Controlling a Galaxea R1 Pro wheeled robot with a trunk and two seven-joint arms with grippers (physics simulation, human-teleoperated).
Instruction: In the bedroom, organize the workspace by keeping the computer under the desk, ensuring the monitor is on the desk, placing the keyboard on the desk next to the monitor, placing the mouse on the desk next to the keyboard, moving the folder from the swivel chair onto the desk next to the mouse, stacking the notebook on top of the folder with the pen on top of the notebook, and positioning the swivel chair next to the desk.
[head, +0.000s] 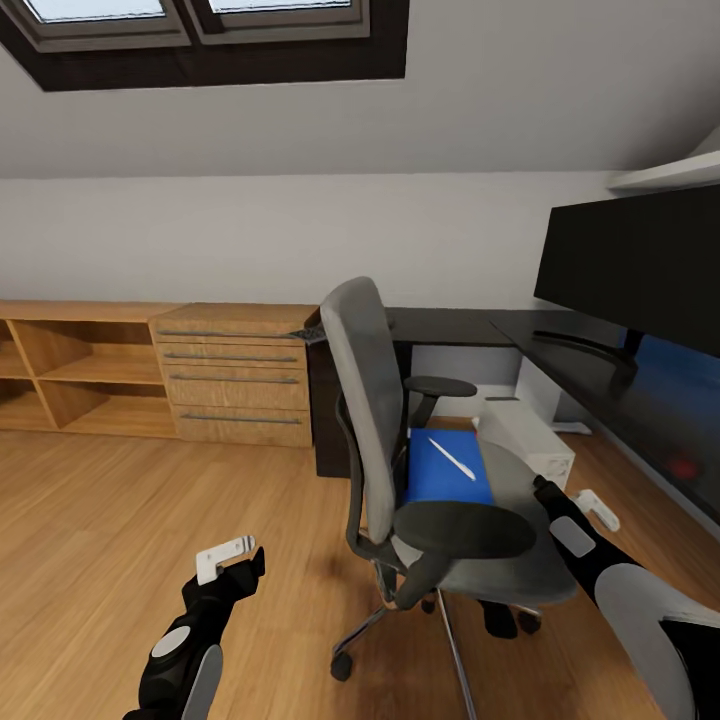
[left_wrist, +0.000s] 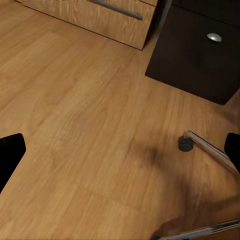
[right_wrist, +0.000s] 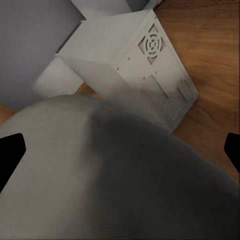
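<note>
grey cloth swivel chair (head: 375, 420) on chrome legs — glossy black desk (head: 600, 375), matt wood floor (head: 120, 500).

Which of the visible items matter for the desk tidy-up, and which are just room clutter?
Job items:
swivel chair
folder on its seat
pen on the folder
computer on the floor by the desk
monitor on the desk

Not part of it:
wooden chest of drawers
open shelf unit
skylight
</note>
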